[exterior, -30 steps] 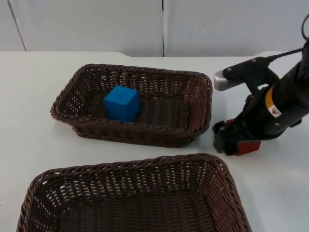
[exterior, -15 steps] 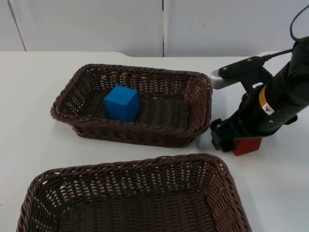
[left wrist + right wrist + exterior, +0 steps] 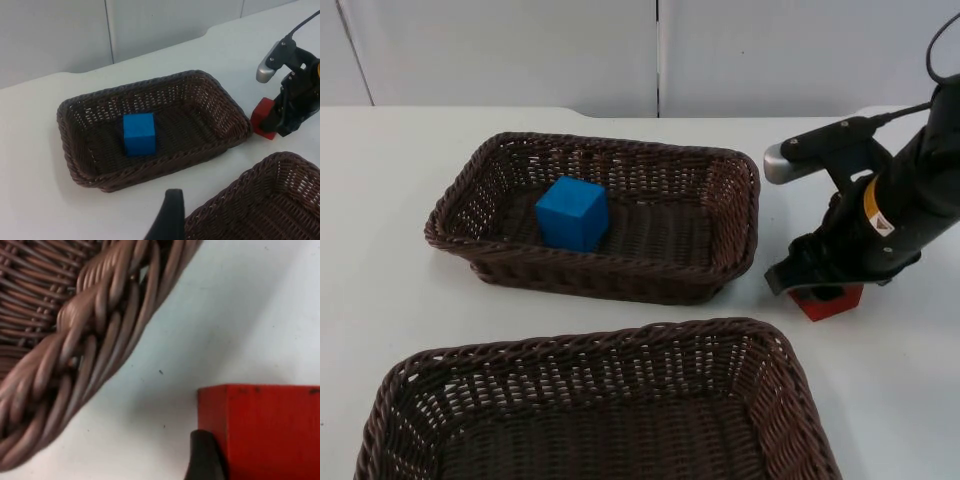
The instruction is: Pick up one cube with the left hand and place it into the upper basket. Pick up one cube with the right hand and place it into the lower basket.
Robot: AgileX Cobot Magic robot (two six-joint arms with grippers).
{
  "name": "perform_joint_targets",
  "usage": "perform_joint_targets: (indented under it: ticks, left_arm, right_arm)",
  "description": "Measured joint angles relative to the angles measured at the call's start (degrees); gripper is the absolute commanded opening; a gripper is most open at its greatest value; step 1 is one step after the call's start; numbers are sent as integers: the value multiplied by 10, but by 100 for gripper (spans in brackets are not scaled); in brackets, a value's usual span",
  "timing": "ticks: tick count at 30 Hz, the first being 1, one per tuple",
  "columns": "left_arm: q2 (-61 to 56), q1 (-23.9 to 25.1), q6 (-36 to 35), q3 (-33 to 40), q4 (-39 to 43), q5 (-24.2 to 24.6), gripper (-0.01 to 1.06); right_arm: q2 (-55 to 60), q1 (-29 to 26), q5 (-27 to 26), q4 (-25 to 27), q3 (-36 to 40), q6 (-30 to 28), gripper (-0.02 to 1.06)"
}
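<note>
Top view shows you the right end effector (image 3: 823, 290) down over the red cube (image 3: 830, 301) on the table (image 3: 390, 200), beside the upper basket (image 3: 740, 215) holding the blue cube (image 3: 572, 213); its finger spacing I cannot tell.

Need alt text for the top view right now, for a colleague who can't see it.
The right pincer sits down over a red cube on the white table, right of the upper basket. That basket holds a blue cube; the lower basket in front has no cube in its visible part.
</note>
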Motion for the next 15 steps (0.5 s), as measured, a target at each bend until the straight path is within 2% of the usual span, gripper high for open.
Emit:
perform_joint_targets:
  ticks: [1, 2, 8, 13, 15]
  left_arm:
    - [0, 0, 0, 0, 0, 0, 77]
    - [0, 0, 0, 0, 0, 0, 77]
    - [0, 0, 0, 0, 0, 0, 77]
    - [0, 0, 0, 0, 0, -1, 77]
    - [0, 0, 0, 0, 0, -1, 77]
  right_arm:
    - [0, 0, 4, 0, 0, 0, 3]
    - [0, 0, 12, 0, 0, 1, 0]
    - [-20, 0, 61, 4, 0, 1, 0]
    - [-80, 0, 109, 17, 0, 1, 0]
    - [-125, 0, 136, 41, 0, -21, 0]
